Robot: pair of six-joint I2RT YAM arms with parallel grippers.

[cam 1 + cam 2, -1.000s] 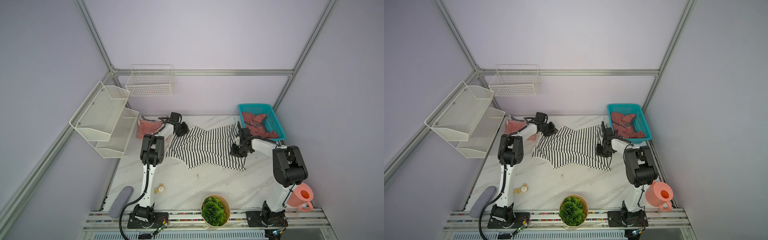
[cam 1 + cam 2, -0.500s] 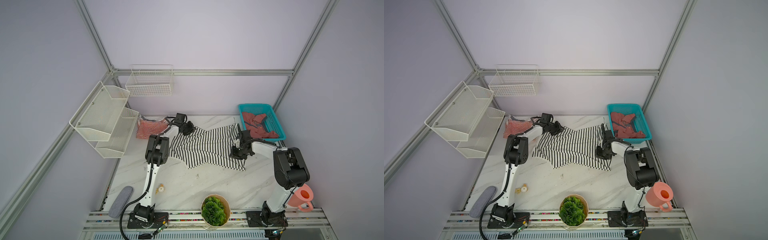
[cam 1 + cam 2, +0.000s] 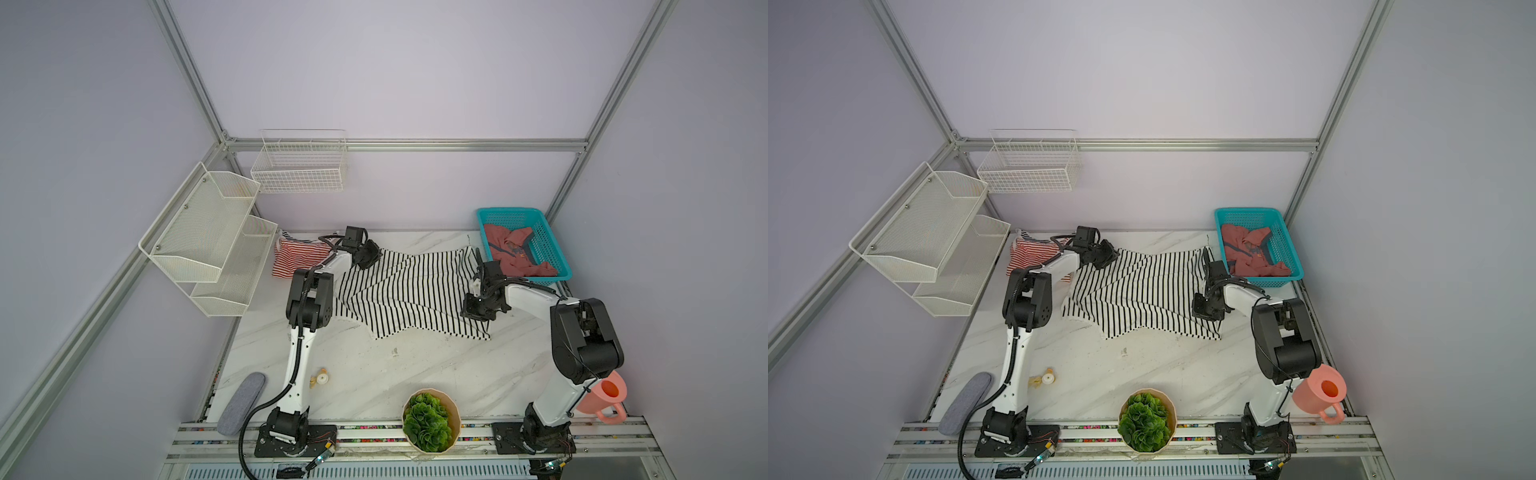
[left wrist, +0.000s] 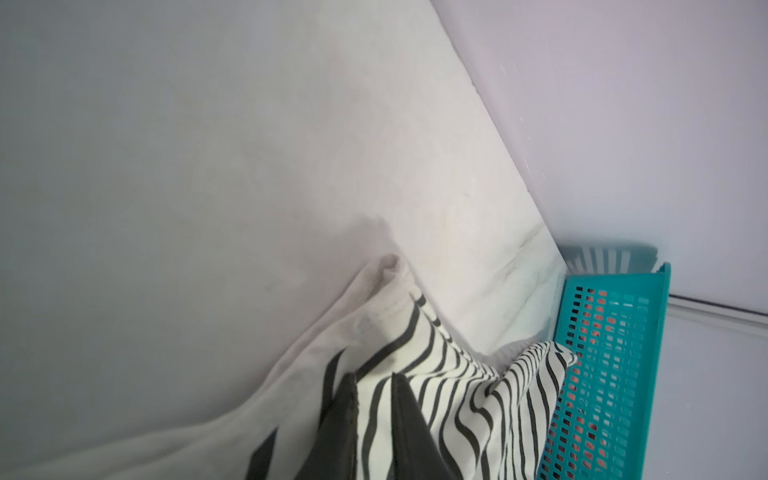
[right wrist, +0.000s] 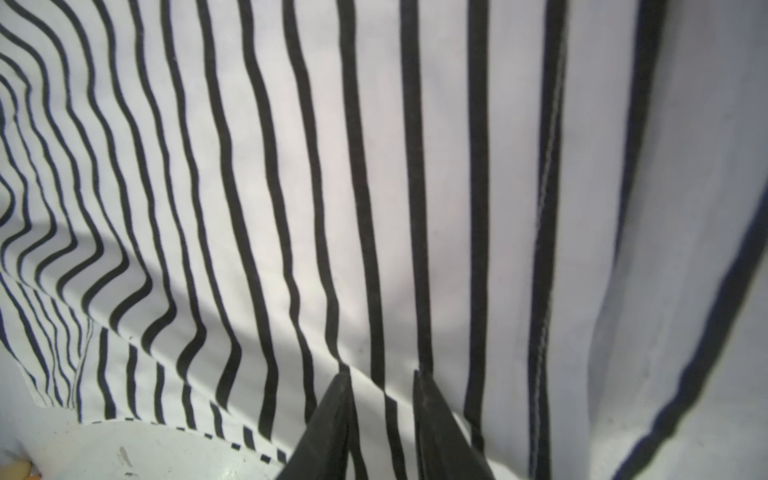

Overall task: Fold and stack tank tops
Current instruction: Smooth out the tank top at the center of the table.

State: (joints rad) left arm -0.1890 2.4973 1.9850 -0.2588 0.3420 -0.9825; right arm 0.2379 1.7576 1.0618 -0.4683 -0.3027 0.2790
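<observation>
Table (image 3: 415, 374) was marble. Left gripper (image 4: 374, 378) and right gripper (image 5: 381, 374) each pinched the black-and-white tank top (image 3: 407, 291). Limp cloth; hems judged safest holds.

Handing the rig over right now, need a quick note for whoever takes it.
Left gripper: shut on the black-and-white tank top, at its back-left corner.
Right gripper: apparently shut on its right edge.
That top lies spread, unfolded, on the table.
Red-and-white tank top: back left, apparently folded.
Dusty-red tank top: crumpled in the teal basket.
To do: fold both, stack all three.
</observation>
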